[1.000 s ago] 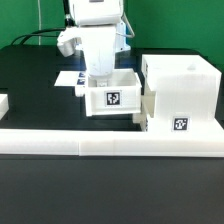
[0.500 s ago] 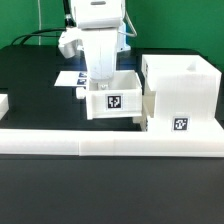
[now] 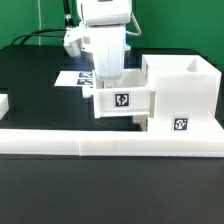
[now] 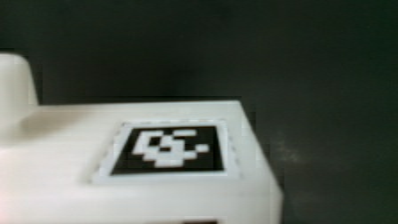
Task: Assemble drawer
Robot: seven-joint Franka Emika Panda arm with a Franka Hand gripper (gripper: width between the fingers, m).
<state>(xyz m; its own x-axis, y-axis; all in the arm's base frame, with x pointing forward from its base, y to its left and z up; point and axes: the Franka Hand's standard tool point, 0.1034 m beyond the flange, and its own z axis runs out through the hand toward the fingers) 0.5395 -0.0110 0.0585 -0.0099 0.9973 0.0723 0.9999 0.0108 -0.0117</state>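
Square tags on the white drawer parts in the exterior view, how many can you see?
2. One tag is on the face of the tray under the arm; the other tag is low on the big housing at the exterior view's right. More may be hidden on other sides.

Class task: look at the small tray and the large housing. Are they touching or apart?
Touching. In the exterior view the small tray runs straight into the side of the large housing with no black table showing between them.
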